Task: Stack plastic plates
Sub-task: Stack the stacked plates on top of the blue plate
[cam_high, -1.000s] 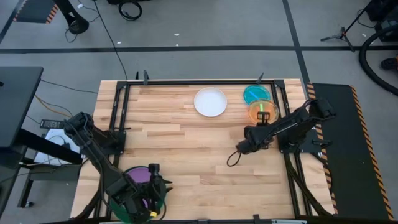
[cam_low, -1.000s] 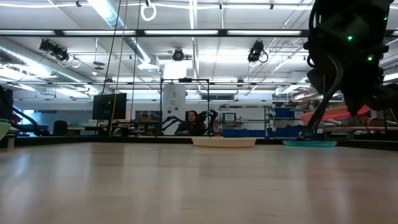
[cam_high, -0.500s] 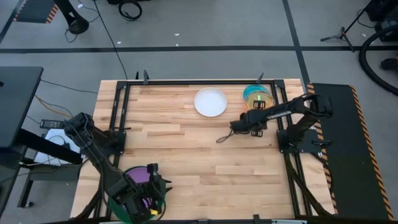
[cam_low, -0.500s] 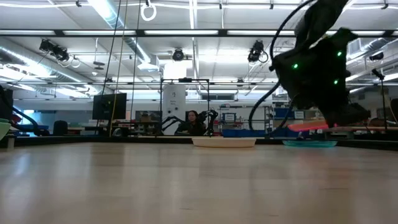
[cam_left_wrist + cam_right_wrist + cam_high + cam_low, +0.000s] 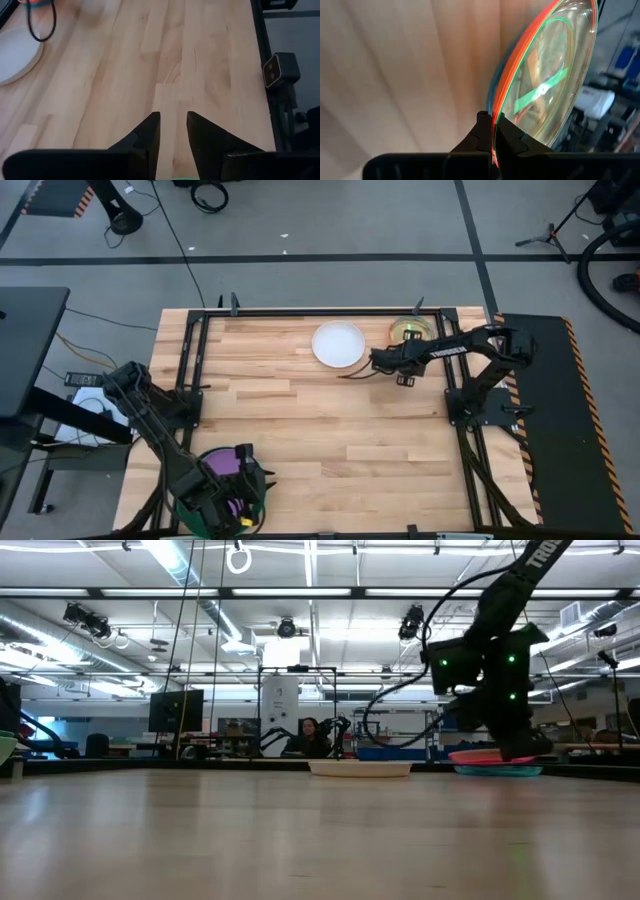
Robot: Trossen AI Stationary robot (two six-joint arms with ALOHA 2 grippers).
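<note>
My right gripper (image 5: 492,117) is shut on a small translucent orange plate (image 5: 412,330) at the table's far right. The plate is held close over a small teal plate (image 5: 497,771); whether the two touch, I cannot tell. At the near left my left gripper (image 5: 235,485) hovers part open over a green plate (image 5: 185,505) with a purple plate (image 5: 222,463) lying in it. The green rim (image 5: 5,745) shows at the left edge in the low view. In the left wrist view the fingertips (image 5: 173,122) stand slightly apart over bare wood. A sliver of green plate (image 5: 177,178) shows below my left gripper's fingers. The plate lies under my left arm. My right gripper pinches the orange plate's rim (image 5: 496,107) between its two fingertips, on the plate's near side. The fingers slant down from the near side. The plate sits slightly tilted just above the teal plate.
A white plate (image 5: 338,343) lies flat on the wood left of the orange and teal ones. Black frame rails (image 5: 195,350) run along the table's left, right and far edges. The middle of the table is bare wood. A person (image 5: 310,735) sits far behind the table.
My right gripper has carried the orange plate toward the table's far edge and a little left, and down. The plate was beside the teal plate on its near side and now covers it.
</note>
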